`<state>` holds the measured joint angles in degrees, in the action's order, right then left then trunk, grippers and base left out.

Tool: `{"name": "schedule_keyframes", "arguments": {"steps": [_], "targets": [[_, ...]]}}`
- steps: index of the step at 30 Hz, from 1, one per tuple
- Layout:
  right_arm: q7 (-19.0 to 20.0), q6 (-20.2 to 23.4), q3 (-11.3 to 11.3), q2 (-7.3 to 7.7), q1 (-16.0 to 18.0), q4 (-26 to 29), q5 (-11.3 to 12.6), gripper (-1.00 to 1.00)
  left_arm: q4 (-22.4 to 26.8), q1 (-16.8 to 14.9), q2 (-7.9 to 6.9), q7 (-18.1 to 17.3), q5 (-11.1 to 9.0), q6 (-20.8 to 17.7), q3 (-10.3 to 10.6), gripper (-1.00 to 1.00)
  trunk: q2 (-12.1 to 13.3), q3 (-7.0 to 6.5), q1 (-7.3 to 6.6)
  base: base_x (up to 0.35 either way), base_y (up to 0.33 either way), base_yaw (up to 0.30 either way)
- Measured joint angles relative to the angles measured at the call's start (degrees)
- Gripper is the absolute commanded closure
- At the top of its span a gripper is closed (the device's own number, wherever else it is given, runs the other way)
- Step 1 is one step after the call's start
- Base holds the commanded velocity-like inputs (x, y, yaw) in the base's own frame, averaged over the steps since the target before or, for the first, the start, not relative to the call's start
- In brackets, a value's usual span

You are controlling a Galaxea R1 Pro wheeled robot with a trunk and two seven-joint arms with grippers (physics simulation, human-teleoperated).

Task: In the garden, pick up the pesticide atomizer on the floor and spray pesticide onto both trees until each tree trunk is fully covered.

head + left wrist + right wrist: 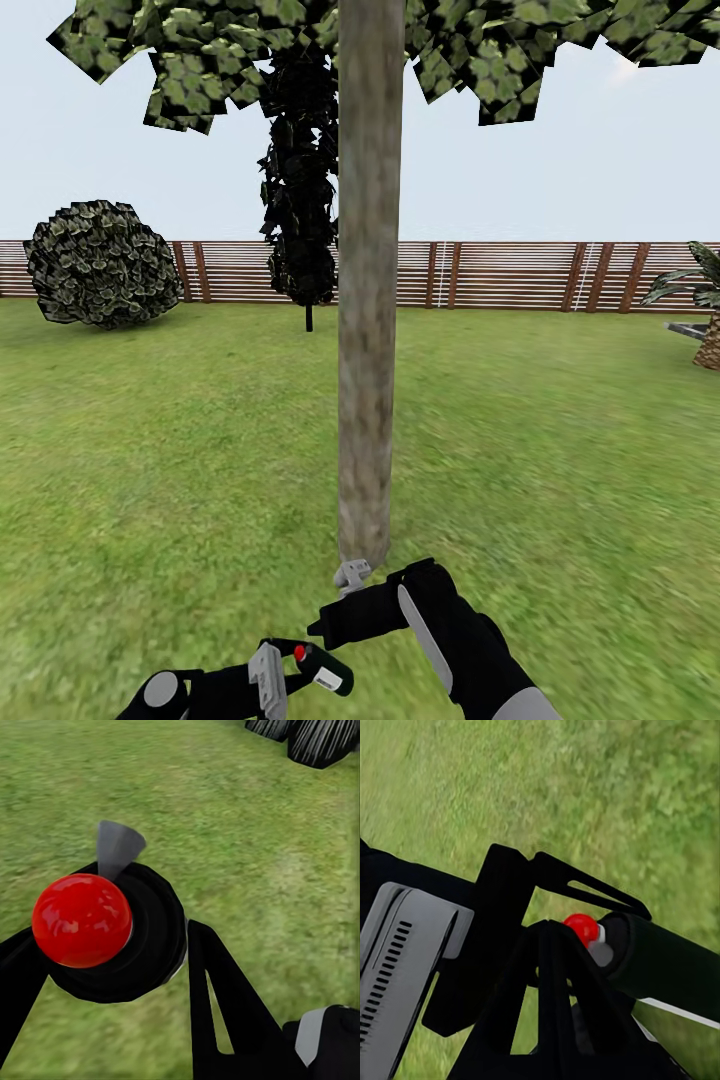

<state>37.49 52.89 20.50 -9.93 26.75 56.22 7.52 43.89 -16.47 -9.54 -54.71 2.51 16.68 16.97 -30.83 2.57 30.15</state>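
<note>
A: Pesticide atomizer (318, 668): status and location?

B: It is off the floor, gripped by the left gripper (268, 680), low in front of the robot. The left wrist view shows its dark body and red cap (81, 919) clamped between the black fingers (225, 997). It lies just short of the tree trunk (368, 300), roughly level with the trunk's base.

A: Right gripper (350, 578)?

B: It sits just above the atomizer, near the foot of the trunk. Whether its jaws are released or clenched cannot be determined here.

A: Task progress?

B: Pickup appears complete. The robot is positioned directly before one tree on the grass lawn (150, 470). No spray or coating is discernible on the trunk, so coverage is judged not yet achieved.

A: Remaining steps?

B: Spray this trunk along its height, then repeat at the second tree.
</note>
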Motion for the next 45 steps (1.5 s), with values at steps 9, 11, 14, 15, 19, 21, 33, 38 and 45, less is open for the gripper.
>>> {"name": "schedule_keyframes", "arguments": {"steps": [9, 11, 14, 15, 19, 21, 33, 38, 45], "targets": [[0.0, 0.0, 0.01, 0.0, 0.0, 0.0, 0.0, 1.0, -0.01, 0.0, 0.0, -0.02, 0.0, 0.0, 0.07, 1.0, 0.0, 0.0, 0.0, 0.0, 0.0, 0.0], [0.0, 0.0, 0.01, 0.0, 0.0, 0.0, 0.0, 1.0, -0.01, 0.0, 0.0, -0.04, 0.0, 0.01, 0.08, 1.0, 0.0, 0.0, 0.0, 0.0, 0.0, 0.0], [0.0, 0.0, 0.02, 0.0, 0.0, 0.0, 0.0, 1.0, 0.04, 0.0, 0.0, -0.14, -0.03, 0.09, 0.08, 1.0, 0.0, 0.0, 0.0, 0.0, 0.0, 0.0], [0.0, 0.0, 0.04, 0.0, 0.0, -0.02, 0.0, 1.0, 0.05, 0.0, 0.0, -0.19, -0.05, 0.12, 0.08, 1.0, 0.0, 0.0, 0.0, 0.0, 0.0, 0.0], [-0.03, 0.0, 0.05, 0.0, 0.0, -0.15, -0.01, 1.0, 0.48, 0.0, -0.16, -0.33, -0.12, 0.15, 0.07, 1.0, 0.0, 0.0, 0.0, 0.0, 0.0, 0.0], [-0.02, 0.0, 0.05, 0.0, 0.0, -0.4, -0.01, 1.0, 0.63, 0.0, -0.23, -0.37, -0.13, 0.16, 0.08, 1.0, 0.0, 0.0, 0.0, 0.0, 0.0, 0.0], [-0.08, -0.09, 0.06, -0.07, 0.0, -1.21, 0.01, 1.0, 0.94, 0.0, -0.28, -1.62, -0.16, 0.18, 0.08, 1.0, 0.0, 0.0, 0.0, 0.0, 0.0, 0.0], [-0.04, -0.09, 0.06, -0.07, 0.0, -1.29, 0.01, 1.0, 0.96, 0.0, -0.25, -1.71, -0.17, 0.18, 0.08, 1.0, 0.0, 0.0, 0.0, 0.0, 0.0, 0.0], [-0.05, -0.09, 0.06, -0.07, 0.0, -1.48, 0.01, 1.0, 0.98, 0.0, -0.16, -1.78, -0.16, 0.18, 0.08, 1.0, 0.0, 0.0, 0.0, 0.0, 0.0, 0.0]]}}
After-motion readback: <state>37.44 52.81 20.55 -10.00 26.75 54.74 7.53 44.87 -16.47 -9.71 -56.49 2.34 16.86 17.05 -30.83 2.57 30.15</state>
